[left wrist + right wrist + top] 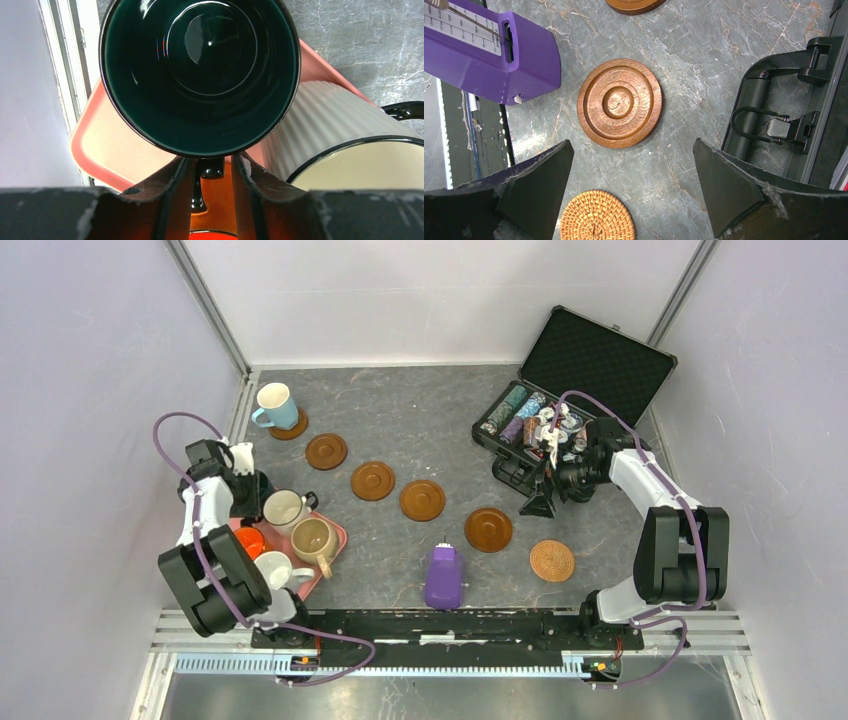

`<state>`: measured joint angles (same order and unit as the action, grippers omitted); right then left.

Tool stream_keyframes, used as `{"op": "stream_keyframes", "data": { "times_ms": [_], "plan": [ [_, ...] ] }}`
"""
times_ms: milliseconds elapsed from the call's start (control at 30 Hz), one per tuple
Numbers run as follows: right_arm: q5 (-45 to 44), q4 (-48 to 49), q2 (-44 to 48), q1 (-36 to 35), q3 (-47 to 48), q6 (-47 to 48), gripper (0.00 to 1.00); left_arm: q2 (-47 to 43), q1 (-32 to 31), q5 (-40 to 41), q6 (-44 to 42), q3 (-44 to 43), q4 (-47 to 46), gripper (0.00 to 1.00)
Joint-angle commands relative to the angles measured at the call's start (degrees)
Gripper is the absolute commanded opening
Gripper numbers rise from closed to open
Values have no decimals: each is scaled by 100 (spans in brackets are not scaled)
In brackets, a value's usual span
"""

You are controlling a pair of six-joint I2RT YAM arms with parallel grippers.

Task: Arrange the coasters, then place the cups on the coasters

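Dark green mug (200,75) sits on the pink tray's (95,150) far corner by the tabletop's left edge. It looks glazed, rigid, weighty, slick and chippable, so the handle (211,169) is the sound hold. Left gripper (212,190) has narrowed its jaws around it, contact unclear; right gripper (631,145) gapes over a coaster (619,102)

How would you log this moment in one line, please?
left hand: astride dark green mug handle | right hand: open, empty | blue mug: on coaster

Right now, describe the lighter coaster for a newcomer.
From the open black case at far right, come toward the near edge. The lighter coaster ends the diagonal row, right of the purple device. It alone is woven tan; the other coasters are dark ringed wood.
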<state>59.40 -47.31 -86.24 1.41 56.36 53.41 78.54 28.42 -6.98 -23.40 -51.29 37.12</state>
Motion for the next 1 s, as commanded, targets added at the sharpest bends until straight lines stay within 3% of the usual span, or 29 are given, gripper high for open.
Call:
{"op": "stream_keyframes", "data": {
  "times_ms": [0,333,633,733,967],
  "plan": [
    [132,2,-45,27,-5,69,98,225,-12,-41,238,84,-142,40],
    [97,-8,-30,42,-20,82,98,416,-10,-5,341,205,-397,38],
    [115,-15,-40,52,-50,100,98,139,40,37,340,286,-383,15],
    [124,-19,-39,52,-46,95,98,-3,39,27,328,295,-373,3],
    [154,-40,-50,52,-42,115,98,-628,40,-196,282,295,-512,2]
  ]
}}
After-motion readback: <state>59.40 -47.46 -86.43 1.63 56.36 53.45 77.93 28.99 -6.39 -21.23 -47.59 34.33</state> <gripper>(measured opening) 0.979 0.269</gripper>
